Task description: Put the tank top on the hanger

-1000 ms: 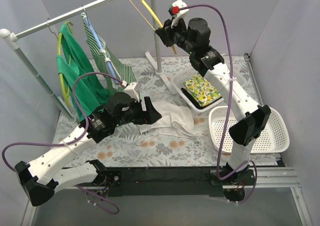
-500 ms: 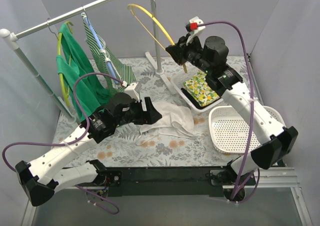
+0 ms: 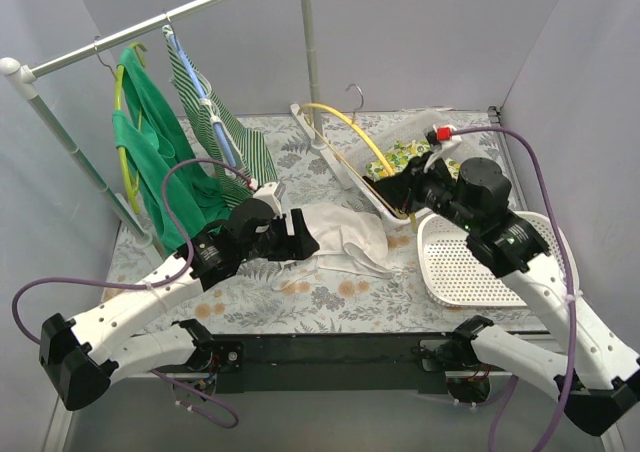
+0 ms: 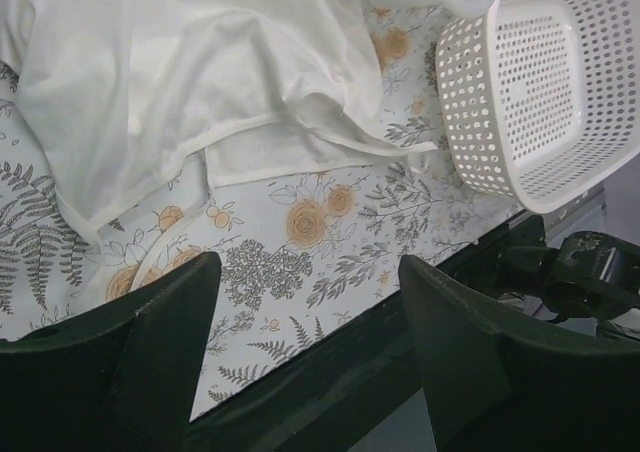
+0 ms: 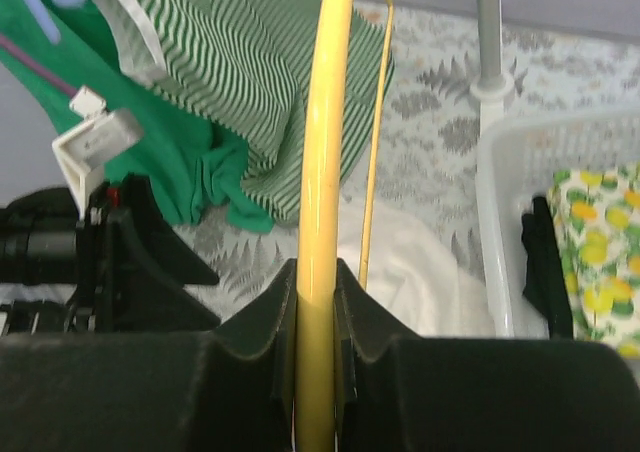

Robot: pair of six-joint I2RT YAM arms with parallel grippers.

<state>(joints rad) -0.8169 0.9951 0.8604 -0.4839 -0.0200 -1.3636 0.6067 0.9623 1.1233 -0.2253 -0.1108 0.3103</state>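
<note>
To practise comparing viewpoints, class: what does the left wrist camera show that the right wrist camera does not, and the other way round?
Left wrist only: the empty white basket. Right wrist only: the right hand shut on the yellow hanger, the striped garment, the green garment, a lemon-print cloth. Both: the white top lying on the flowered tablecloth.
</note>
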